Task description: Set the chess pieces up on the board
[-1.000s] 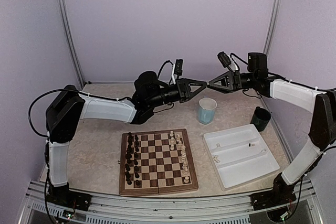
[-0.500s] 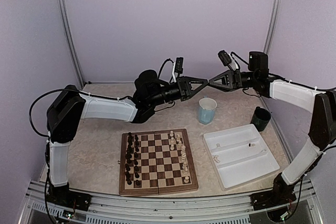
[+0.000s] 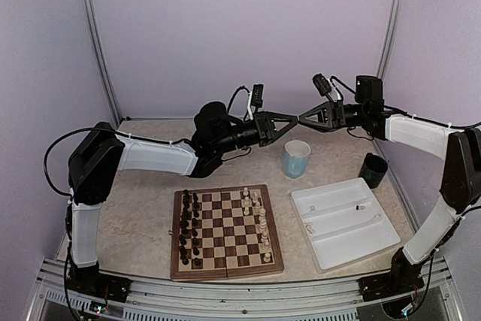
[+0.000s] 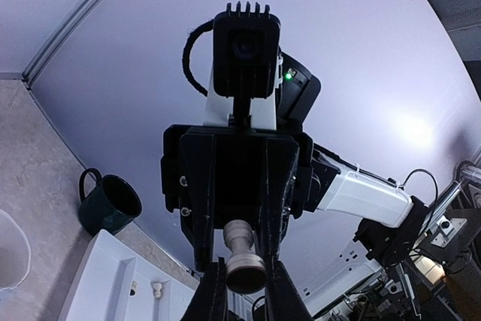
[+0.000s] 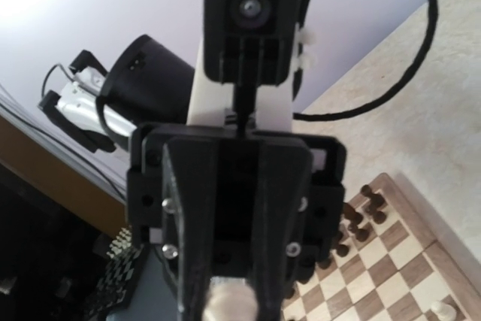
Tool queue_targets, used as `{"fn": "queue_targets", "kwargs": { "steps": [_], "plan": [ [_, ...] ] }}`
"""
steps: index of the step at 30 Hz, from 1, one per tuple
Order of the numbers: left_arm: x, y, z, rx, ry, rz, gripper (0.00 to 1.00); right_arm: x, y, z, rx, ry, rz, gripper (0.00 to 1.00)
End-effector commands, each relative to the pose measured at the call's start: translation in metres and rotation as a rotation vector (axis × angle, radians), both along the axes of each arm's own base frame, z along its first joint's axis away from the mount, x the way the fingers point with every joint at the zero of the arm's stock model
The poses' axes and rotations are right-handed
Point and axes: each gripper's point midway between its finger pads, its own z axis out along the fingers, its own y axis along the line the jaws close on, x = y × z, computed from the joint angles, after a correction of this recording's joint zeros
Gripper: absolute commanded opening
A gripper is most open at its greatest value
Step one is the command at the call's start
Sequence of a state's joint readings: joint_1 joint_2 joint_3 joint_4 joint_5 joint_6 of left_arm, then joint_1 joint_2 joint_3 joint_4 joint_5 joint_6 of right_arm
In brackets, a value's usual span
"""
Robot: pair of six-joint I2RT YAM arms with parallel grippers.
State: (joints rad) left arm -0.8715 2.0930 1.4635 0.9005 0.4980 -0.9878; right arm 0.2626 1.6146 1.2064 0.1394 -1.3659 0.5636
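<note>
Hanging in mid-air well above the table (image 3: 139,208), one cream-white piece (image 4: 242,255) lies crosswise between the two arms, which explains their tip-to-tip pose. The left gripper (image 3: 291,119) is pinched nearly closed on the piece's near end, a finger on either side of it in the left wrist view. The right gripper (image 3: 303,119) faces it head-on with its jaws partway in around the far end; whether they already bear on the piece I cannot tell. It reads as a hand-over between arms, probably so the piece ends up in a grip from which it can be stood upright.

Below, near the arms' bases, the board (image 3: 225,271) lies flat. Other cream pieces (image 3: 261,219) stand along its right-hand files and the dark pieces (image 3: 188,227) along its left. That suits the right arm for the placing, since the cream side is the one nearer to it.

Right of the board sits the white tray (image 3: 334,246) with a few small pieces left in it, so the set-up looks unfinished. A pale blue cup (image 3: 296,158) and a dark mug (image 3: 373,169) stand behind, well clear of the exchange
</note>
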Motion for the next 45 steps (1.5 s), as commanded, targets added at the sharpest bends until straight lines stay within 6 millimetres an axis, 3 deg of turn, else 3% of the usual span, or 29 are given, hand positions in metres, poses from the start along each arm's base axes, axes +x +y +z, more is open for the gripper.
{"fn": "queue_targets", "kwargs": {
  "steps": [1, 13, 18, 22, 26, 31, 36, 40, 45],
  "plan": [
    [-0.003, -0.005, 0.003, -0.010, -0.020, -0.017, 0.14, 0.011, -0.005, 0.001, -0.004, -0.013, -0.031, 0.27],
    [-0.001, -0.007, -0.002, -0.005, -0.004, -0.021, 0.15, 0.015, -0.005, 0.000, -0.011, -0.037, -0.043, 0.13],
    [0.008, -0.002, -0.019, 0.085, -0.013, 0.033, 0.33, 0.035, -0.006, -0.005, -0.141, -0.161, -0.137, 0.08],
    [0.017, 0.031, -0.012, 0.204, -0.080, 0.151, 0.45, 0.050, 0.000, -0.019, -0.326, -0.312, -0.183, 0.06],
    [0.026, 0.076, -0.018, 0.358, -0.106, 0.288, 0.48, 0.056, 0.012, -0.045, -0.495, -0.415, -0.181, 0.06],
    [0.035, 0.141, -0.024, 0.497, -0.101, 0.468, 0.49, 0.048, 0.045, -0.079, -0.675, -0.521, -0.099, 0.06],
    [0.036, 0.190, -0.018, 0.544, -0.088, 0.584, 0.49, 0.037, 0.076, -0.122, -0.818, -0.569, 0.024, 0.06],
    [0.036, 0.212, -0.016, 0.553, -0.080, 0.632, 0.49, 0.024, 0.095, -0.155, -0.910, -0.586, 0.123, 0.05],
    [0.033, 0.223, -0.014, 0.564, -0.083, 0.656, 0.50, 0.007, 0.107, -0.186, -0.990, -0.616, 0.221, 0.04]
  ]
}}
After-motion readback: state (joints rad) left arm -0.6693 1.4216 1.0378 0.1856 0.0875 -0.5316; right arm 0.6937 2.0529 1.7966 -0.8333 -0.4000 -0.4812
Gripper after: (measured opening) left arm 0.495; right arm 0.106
